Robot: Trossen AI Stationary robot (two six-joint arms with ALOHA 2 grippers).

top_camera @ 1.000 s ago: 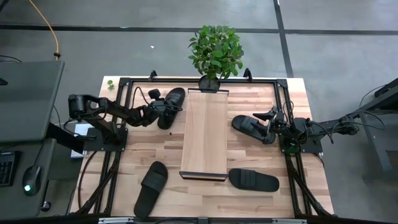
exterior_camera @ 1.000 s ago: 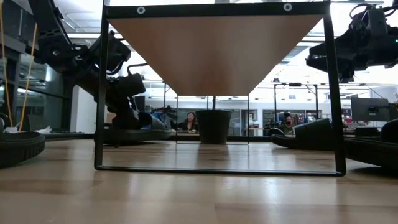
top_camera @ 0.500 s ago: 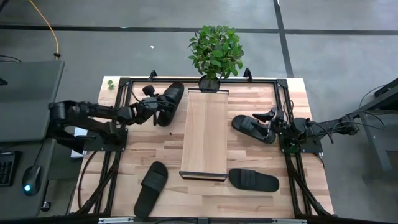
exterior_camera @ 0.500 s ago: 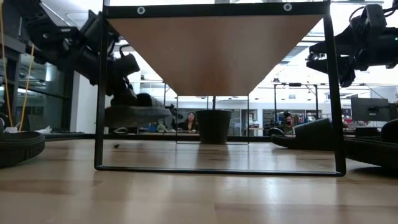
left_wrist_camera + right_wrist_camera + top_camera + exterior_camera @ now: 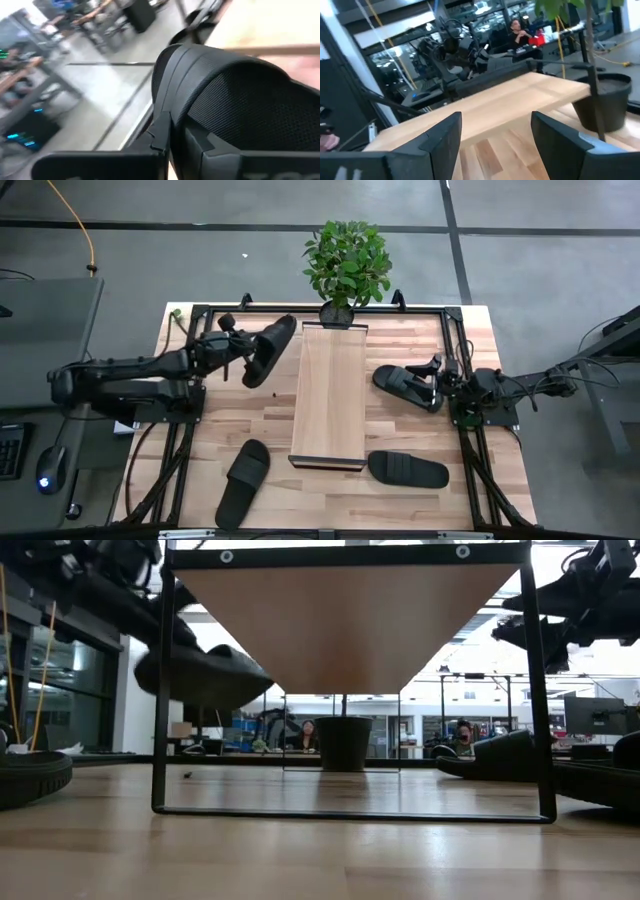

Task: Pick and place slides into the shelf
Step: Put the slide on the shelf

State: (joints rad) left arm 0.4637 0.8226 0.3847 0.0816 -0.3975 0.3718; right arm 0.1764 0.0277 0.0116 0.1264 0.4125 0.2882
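Note:
Four black slides are in view. One slide [image 5: 268, 350] hangs in the air left of the shelf [image 5: 330, 395], with my left gripper [image 5: 238, 352] shut on it; in the low view this slide [image 5: 200, 675] is clear of the tabletop. In the left wrist view its mesh strap [image 5: 240, 100] fills the middle and right of the picture. Another slide [image 5: 405, 385] lies right of the shelf, beside my right gripper [image 5: 437, 370], which stands open [image 5: 495, 135] with nothing in it. Two more slides [image 5: 243, 483] [image 5: 408, 470] lie flat near the front edge. My left gripper has the slide by its left long side, at the strap's edge [image 5: 165, 115]. The fingers come nearly level from the table's left and lie across the slide. The slide is lifted clear of the table and tilted; the gripper hides the exact place of contact.
The shelf is a long light board on a dark frame [image 5: 160, 740] down the table's middle. A potted plant [image 5: 347, 265] stands at its far end. Dark arm mounts sit at the table's left and right edges.
My left gripper has risen and drawn back toward the table's left edge, rolling a little, still shut on the slide. The slide, which lay on the table left of the shelf, is now lifted clear and tilted. The right arm has kept its place.

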